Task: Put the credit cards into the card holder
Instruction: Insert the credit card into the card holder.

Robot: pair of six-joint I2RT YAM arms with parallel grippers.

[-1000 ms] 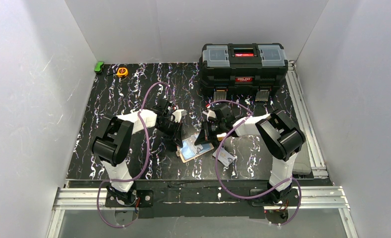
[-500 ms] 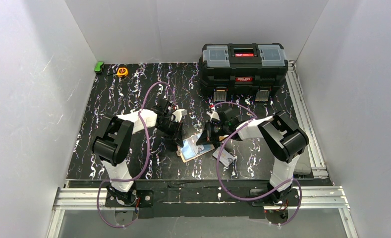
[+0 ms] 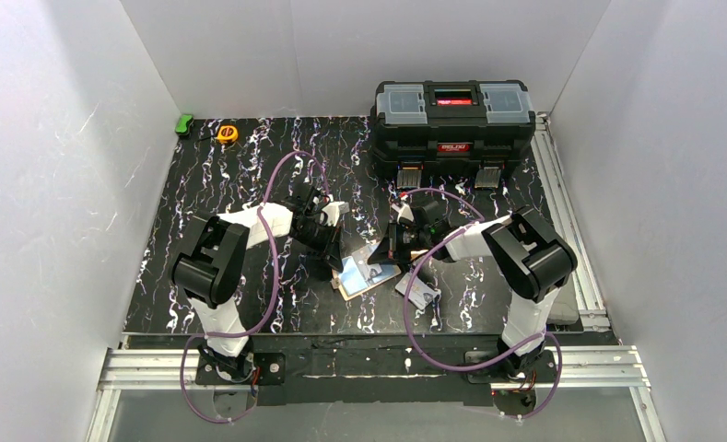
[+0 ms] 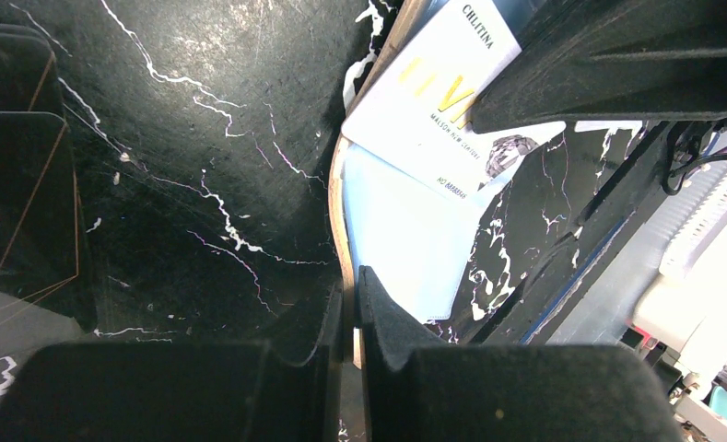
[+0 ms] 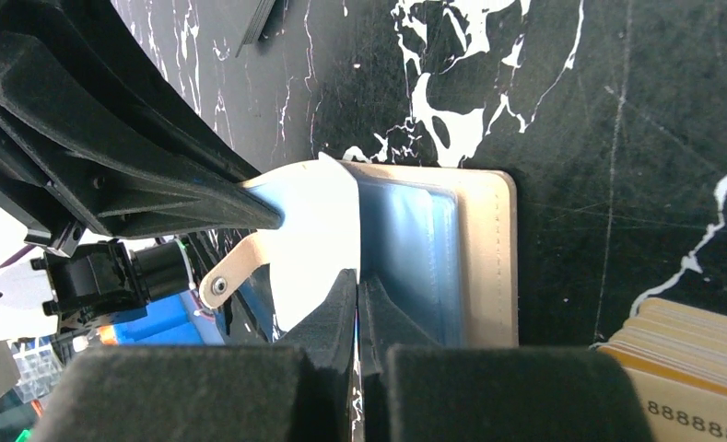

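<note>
**Location.** The card holder (image 5: 488, 262) lies open and flat on the bench (image 3: 240, 175), on the near side of the toolbox (image 3: 452, 120) and well apart from it. A stack of further cards (image 5: 686, 364) rests just beside the holder, on the right gripper's side.

**Grip state.**
- The left gripper (image 4: 352, 318) has its fingers nearly together, pinching the holder's tan edge.
- The right gripper (image 5: 357, 295) has its fingers narrow on the silver-white card (image 4: 433, 115), which lies over the holder's light blue pocket.
- Whether the card's leading edge has entered the pocket cannot be told.

**Handling, as judged.**
- The card is light, thin and stiff, and likely slick; it is best held by one short edge so the rest stays free to slide in.
- The holder is soft and will buckle or skid unless its rim is pinned.

**Orientation.**
- Seen from above, the holder's long axis runs diagonally, its far end angled toward the toolbox.
- The snap tab (image 5: 235, 272) sticks out on the left gripper's side.
- The card lies roughly along the same diagonal.
</note>
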